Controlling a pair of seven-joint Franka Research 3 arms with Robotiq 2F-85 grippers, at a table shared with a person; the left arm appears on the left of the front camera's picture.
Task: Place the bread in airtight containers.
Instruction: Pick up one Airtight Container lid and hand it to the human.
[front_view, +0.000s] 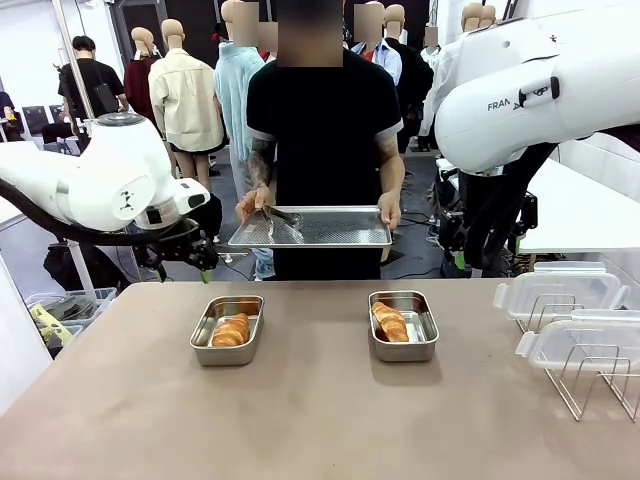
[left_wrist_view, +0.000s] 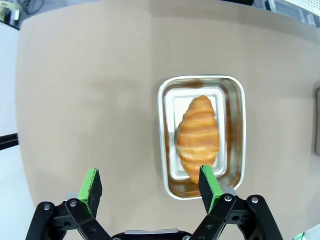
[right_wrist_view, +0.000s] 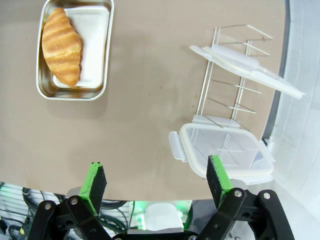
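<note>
**figure: front view and two wrist views, one instant.** both pieces of bread already lie in the airtight containers. the left roll (front_view: 231, 330) sits in the left pan (front_view: 225, 357), left of centre in the front view. the right roll (front_view: 390, 321) sits in the right pan (front_view: 404, 352), right of centre. the pans stand well apart on the brown table (front_view: 320, 430), and both are uncovered. two clear lids (front_view: 557, 293) rest on the wire rack (front_view: 577, 385) at the right edge of the frame. across the table a person holds a flat tray (front_view: 330, 232) with tongs (front_view: 283, 215) on it.

the left gripper (left_wrist_view: 150, 186) hangs above the table, beside the lower end of the left pan in its wrist view, with jaws spread wide and empty. the right gripper (right_wrist_view: 156, 181) hovers with jaws equally wide and empty. in its wrist view the right pan is at upper left and the lids are at right.

**handling (judged).** the rolls look light, soft inside and flaky, so a hard squeeze would probably crush the crust. if one needs moving, hold it lightly across the thick middle, not by the tapered tips. the lids look light, thin, smooth and somewhat flexible. a rim edge or a side tab seems the best hold, since the flat face offers nothing to pinch. the steel pans look rigid but may slide when a lid is pressed down.
</note>
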